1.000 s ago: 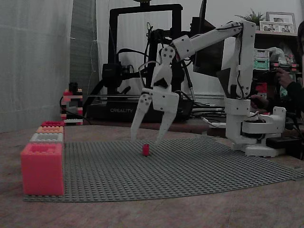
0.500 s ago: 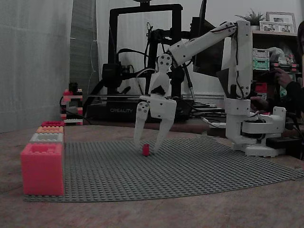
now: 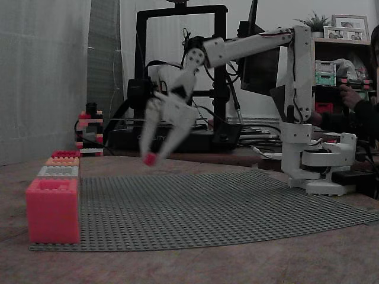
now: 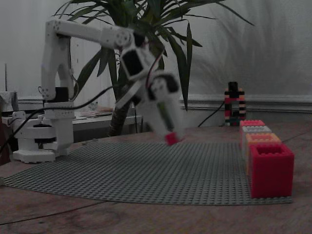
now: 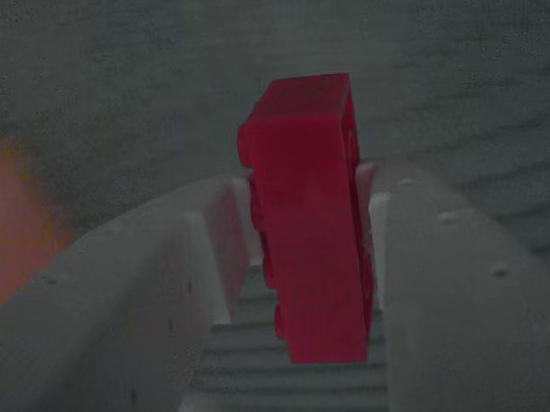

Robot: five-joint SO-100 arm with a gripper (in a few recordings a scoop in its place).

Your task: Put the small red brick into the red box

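The end effector [image 3: 150, 157] is clamped on the small red brick [image 5: 311, 218], pinched between both fingers in the wrist view and carried in the air above the grey baseplate [image 3: 225, 207], left of centre in a fixed view. This looks like the carry step. The red box [image 4: 271, 168] sits at lower right; next, the arm must travel over its opening, then let go.

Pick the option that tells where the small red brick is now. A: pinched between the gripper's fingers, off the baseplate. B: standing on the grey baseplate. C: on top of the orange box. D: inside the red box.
A: the small red brick sits clamped between the fingers of the gripper, above the grey baseplate.
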